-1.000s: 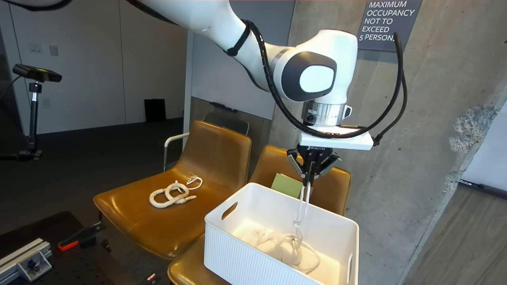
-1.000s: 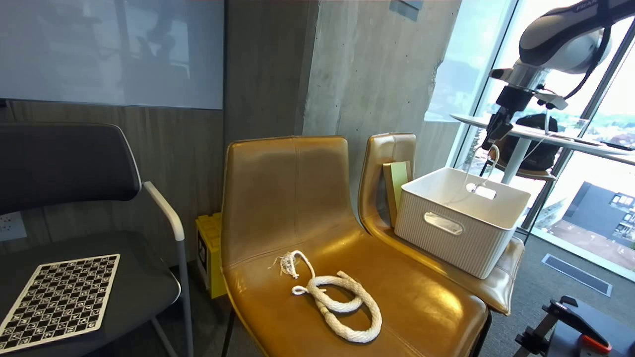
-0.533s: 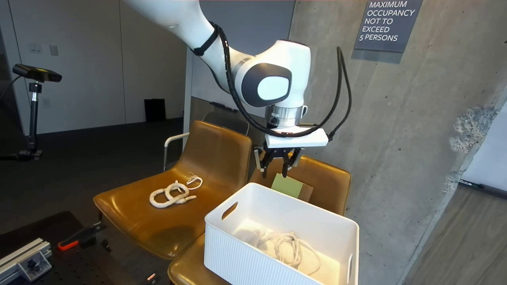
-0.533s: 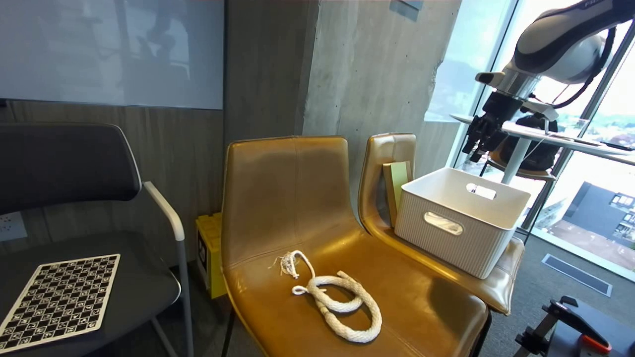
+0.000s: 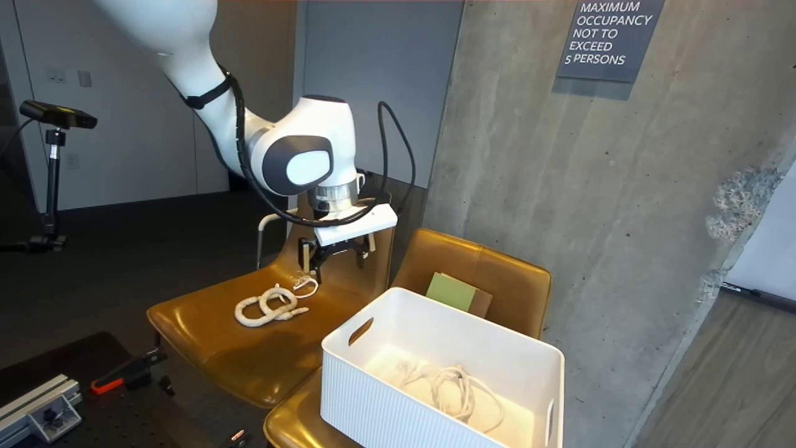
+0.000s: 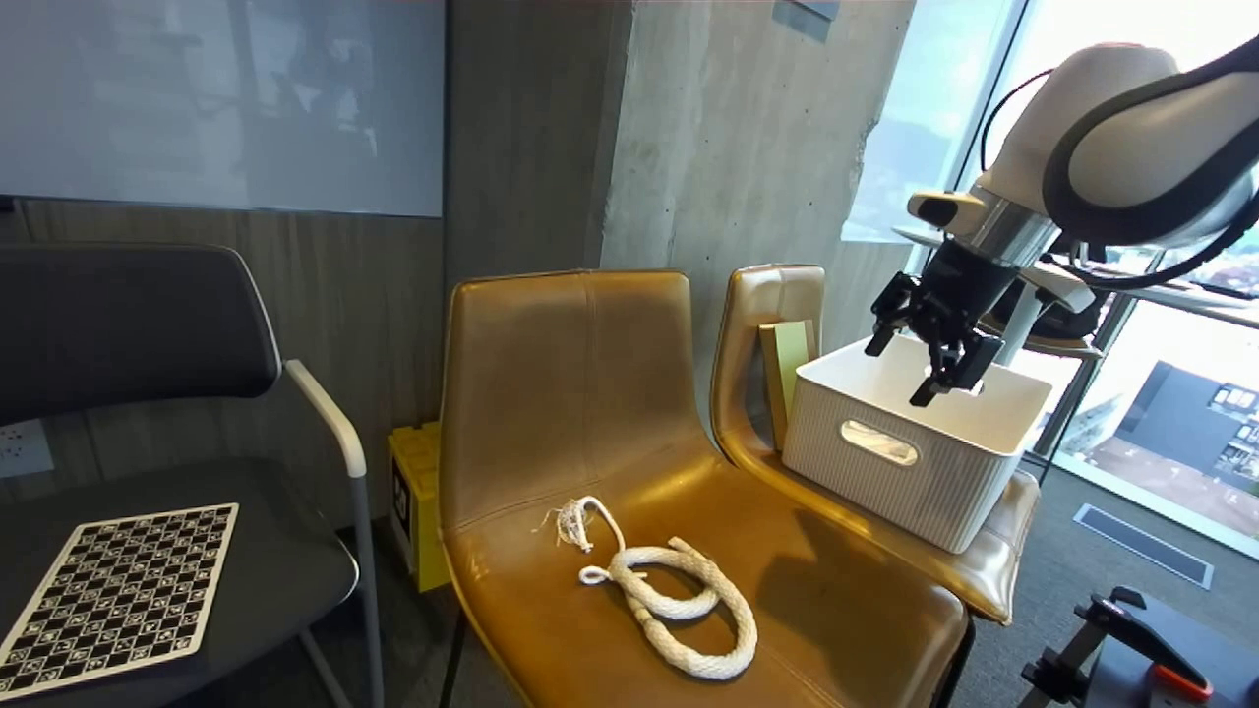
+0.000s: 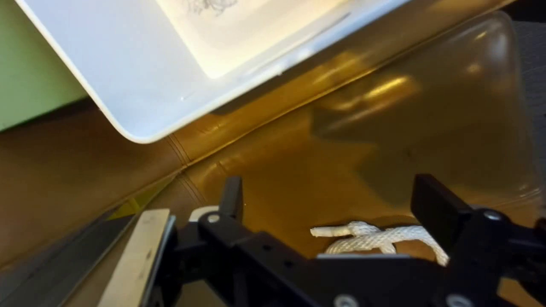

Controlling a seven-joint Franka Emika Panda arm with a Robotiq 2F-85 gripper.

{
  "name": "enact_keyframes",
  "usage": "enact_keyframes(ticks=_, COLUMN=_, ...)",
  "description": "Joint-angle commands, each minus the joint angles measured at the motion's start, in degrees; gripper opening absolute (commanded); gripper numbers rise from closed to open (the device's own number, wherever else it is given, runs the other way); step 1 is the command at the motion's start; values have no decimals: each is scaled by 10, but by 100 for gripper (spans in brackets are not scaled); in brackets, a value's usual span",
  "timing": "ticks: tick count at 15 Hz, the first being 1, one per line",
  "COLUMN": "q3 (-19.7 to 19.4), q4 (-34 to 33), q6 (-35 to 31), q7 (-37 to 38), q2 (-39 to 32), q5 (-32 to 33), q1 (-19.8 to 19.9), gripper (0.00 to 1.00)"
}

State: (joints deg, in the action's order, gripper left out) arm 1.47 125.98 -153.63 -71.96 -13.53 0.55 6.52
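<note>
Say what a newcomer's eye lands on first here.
Probably the white bin on a tan chair, with thin cord lying loose inside. Next, the thick white rope looped on the neighbouring chair. Above that seat hangs the open gripper, holding nothing.

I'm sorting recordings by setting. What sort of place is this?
Probably a small office meeting room. A sign caps occupancy at 5 persons, what looks like a whiteboard hangs above and behind a gray armchair, and two tan chairs stand side by side.
</note>
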Motion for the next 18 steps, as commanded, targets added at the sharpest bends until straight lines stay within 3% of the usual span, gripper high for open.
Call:
enact_keyframes(ticks=1, q3=10, q4=58, q6=-47, q7=57, q2=18, q5=58, q1=-46, gripper=100)
enact_keyframes(ticks=8, q3=18, q4=-10, q6=-21, q7=186, q2=-88, q5=193, q1=-136, gripper=100)
enact_keyframes(ticks=18, q3=25, q4=-132, q6=8, q7=223, q2=-290, q5=241, q1=-177, gripper=100)
